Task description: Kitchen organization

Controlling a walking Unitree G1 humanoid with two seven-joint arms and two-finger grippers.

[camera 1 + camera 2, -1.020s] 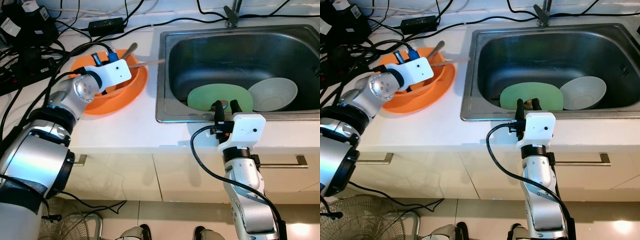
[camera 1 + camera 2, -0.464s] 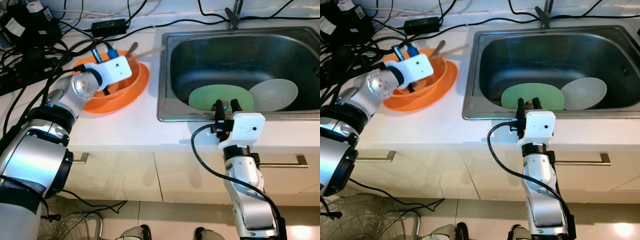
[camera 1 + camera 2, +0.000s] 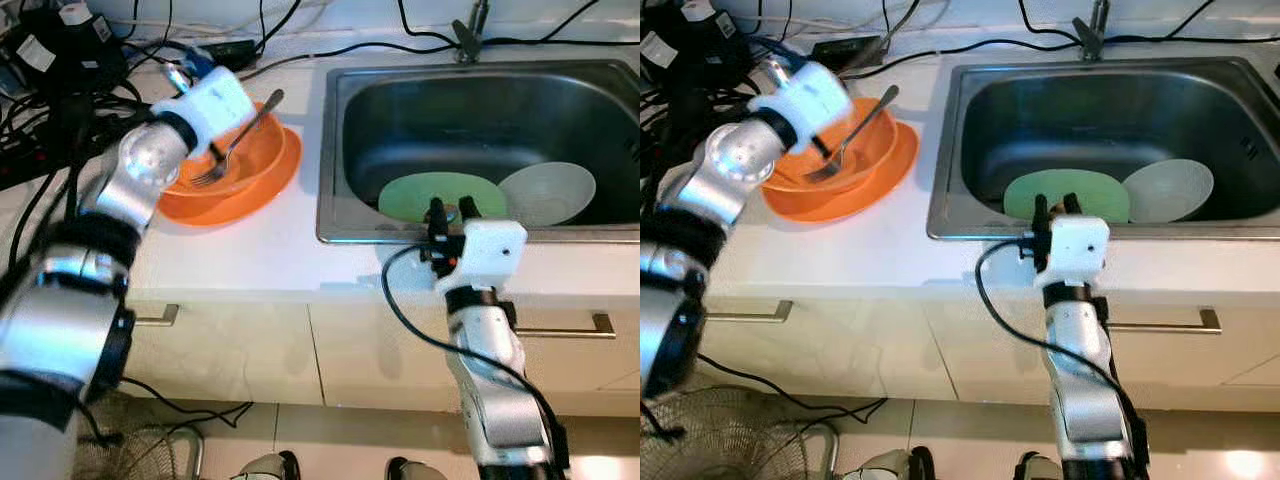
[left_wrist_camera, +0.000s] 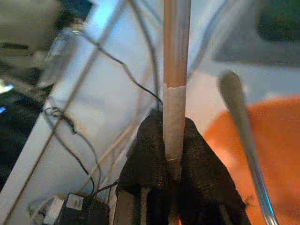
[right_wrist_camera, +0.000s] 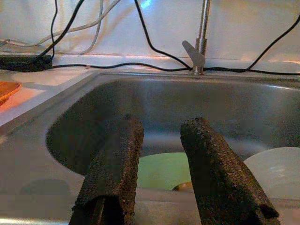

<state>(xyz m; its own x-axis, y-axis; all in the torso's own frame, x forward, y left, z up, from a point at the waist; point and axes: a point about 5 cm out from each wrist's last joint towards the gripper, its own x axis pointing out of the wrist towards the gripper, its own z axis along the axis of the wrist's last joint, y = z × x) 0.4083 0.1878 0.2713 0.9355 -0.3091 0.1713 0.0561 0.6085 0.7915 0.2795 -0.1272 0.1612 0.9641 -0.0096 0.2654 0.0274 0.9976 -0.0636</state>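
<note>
My left gripper (image 4: 171, 154) is shut on a thin wooden chopstick (image 4: 176, 70) and is held above the back left rim of an orange bowl (image 3: 255, 160). That bowl stands on an orange plate (image 3: 275, 185) on the white counter, left of the sink (image 3: 480, 100). A metal fork (image 3: 235, 145) leans inside the bowl. My right gripper (image 3: 450, 210) is open at the sink's front rim, its fingers (image 5: 206, 173) pointing over a green plate (image 3: 435, 193). A white bowl (image 3: 548, 192) lies beside the green plate in the sink.
Black cables and power adapters (image 3: 60, 60) crowd the counter's back left. The faucet (image 3: 472, 25) stands behind the sink. Below the counter edge are cabinet fronts with a metal handle (image 3: 560, 325), and a fan (image 3: 720, 440) on the floor.
My left gripper has risen up and back-left out of the orange bowl, taking the chopstick with it; the fork in the bowl is now uncovered. The right arm stays put.
</note>
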